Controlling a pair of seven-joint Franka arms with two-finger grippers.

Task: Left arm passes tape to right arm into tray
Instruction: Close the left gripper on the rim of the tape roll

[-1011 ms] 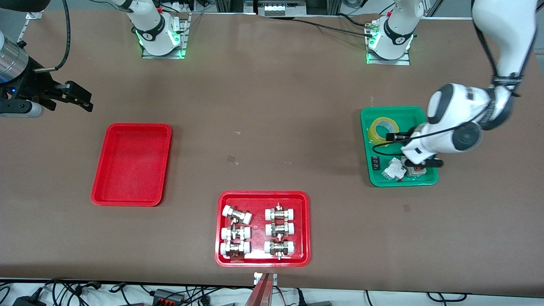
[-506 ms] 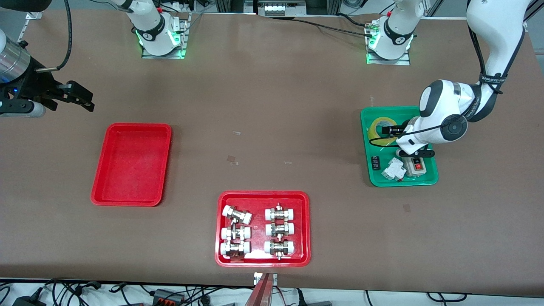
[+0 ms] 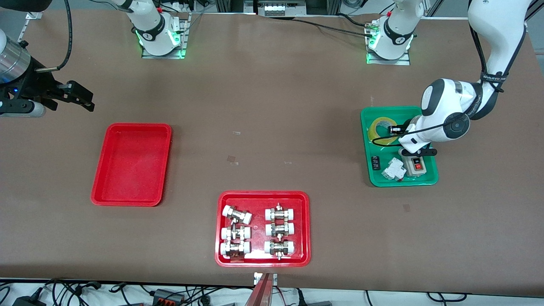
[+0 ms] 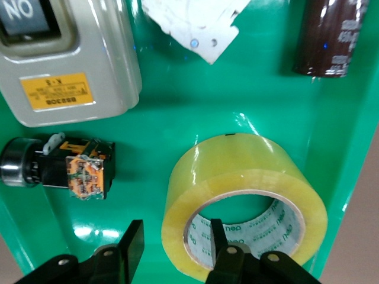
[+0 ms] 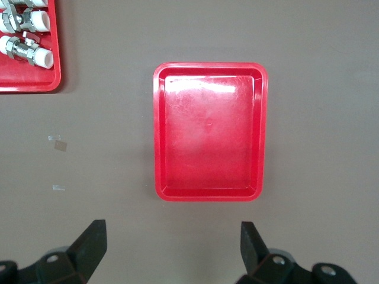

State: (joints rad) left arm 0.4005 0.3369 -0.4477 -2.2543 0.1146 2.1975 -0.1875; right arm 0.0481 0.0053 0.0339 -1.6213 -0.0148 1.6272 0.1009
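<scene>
The tape (image 3: 378, 127) (image 4: 249, 177), a yellowish roll with a white core, lies flat in the green tray (image 3: 382, 182) (image 4: 177, 106) at the left arm's end of the table. My left gripper (image 3: 387, 135) (image 4: 174, 242) is down on it and open. One black finger (image 4: 216, 236) stands inside the core. The other finger (image 4: 133, 248) stands outside the roll with a gap to it. My right gripper (image 3: 83, 98) (image 5: 172, 242) hangs open and holds nothing, over bare table beside the plain red tray (image 3: 131, 165) (image 5: 210, 136).
The green tray also holds a grey switch box (image 3: 414, 166) (image 4: 65, 65), a white breaker (image 3: 393, 170), a dark capacitor (image 4: 331, 35) and a small black part (image 4: 71, 168). A red tray of white-capped metal fittings (image 3: 263, 195) sits near the front edge.
The left arm has swung in and come down over the tape, and its jaws have narrowed round the roll's wall. The right arm waits, almost still.
</scene>
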